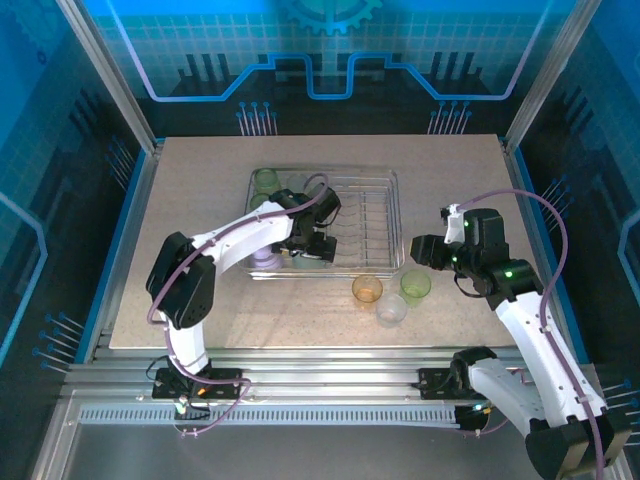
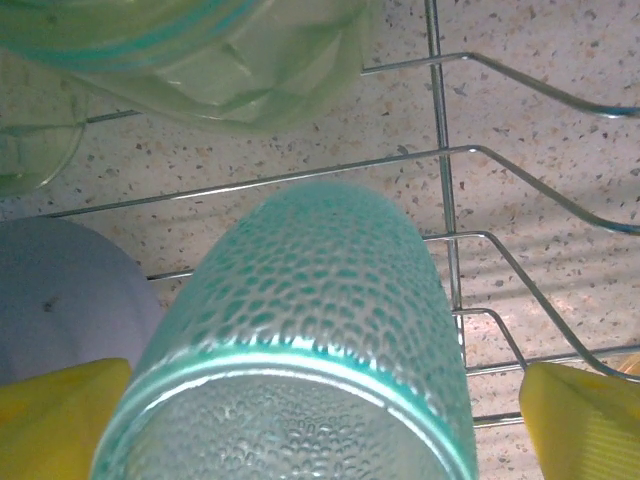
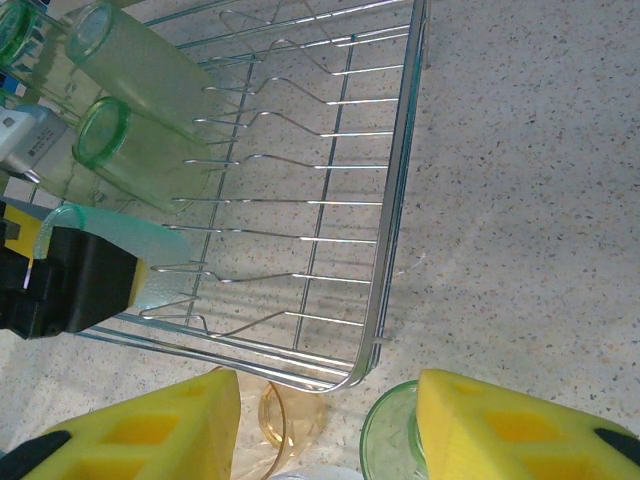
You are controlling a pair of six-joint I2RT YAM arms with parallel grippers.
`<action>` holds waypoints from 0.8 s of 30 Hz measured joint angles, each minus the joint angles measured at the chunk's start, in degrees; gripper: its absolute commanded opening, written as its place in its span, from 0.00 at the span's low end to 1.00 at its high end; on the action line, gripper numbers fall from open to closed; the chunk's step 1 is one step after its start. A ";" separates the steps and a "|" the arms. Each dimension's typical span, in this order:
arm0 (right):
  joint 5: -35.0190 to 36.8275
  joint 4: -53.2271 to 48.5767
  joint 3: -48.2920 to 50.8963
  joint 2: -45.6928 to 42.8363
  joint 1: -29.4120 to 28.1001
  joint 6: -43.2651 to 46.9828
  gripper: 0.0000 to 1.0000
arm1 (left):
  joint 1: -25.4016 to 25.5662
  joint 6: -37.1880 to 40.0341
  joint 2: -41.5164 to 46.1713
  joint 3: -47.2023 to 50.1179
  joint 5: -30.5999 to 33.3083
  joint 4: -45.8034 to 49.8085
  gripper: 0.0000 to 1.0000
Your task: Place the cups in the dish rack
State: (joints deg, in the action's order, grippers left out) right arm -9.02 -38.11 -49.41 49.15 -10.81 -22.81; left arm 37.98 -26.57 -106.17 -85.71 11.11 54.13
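The dish rack (image 1: pixel 385 215) is a silvery wire basket in the middle of the table. My left gripper (image 1: pixel 312 245) reaches into its near left part. In the left wrist view its yellow fingers (image 2: pixel 585 420) stand wide apart, and a teal cup (image 2: pixel 310 320) lies on the rack wires between them, with a gap on the right side. A lilac cup (image 2: pixel 60 300) sits beside it and green cups (image 2: pixel 200 60) lie beyond. An amber cup (image 1: pixel 367 290), a green cup (image 1: pixel 415 285) and a clear cup (image 1: pixel 391 309) stand on the table before the rack. My right gripper (image 1: pixel 425 250) hovers open above them.
In the right wrist view the rack's corner rail (image 3: pixel 395 200) runs just beyond the amber cup (image 3: pixel 290 415) and the green cup (image 3: pixel 395 440). Two green cups (image 3: pixel 140 150) lie on the rack's left prongs. Bare tabletop (image 1: pixel 460 180) stretches right of the rack.
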 measured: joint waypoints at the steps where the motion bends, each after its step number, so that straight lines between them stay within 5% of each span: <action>1: 0.02 0.00 0.00 0.00 0.00 0.00 0.50 | 0.00 0.00 -0.04 0.00 -0.02 0.02 0.99; 24: 0.00 0.00 0.00 0.00 0.02 0.00 0.50 | 1.25 0.11 8.66 1.95 -0.42 -3.98 0.99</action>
State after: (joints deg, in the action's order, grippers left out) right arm -9.02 -38.11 -49.41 49.15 -10.79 -22.81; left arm 39.22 -26.46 -97.51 -83.77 10.70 50.15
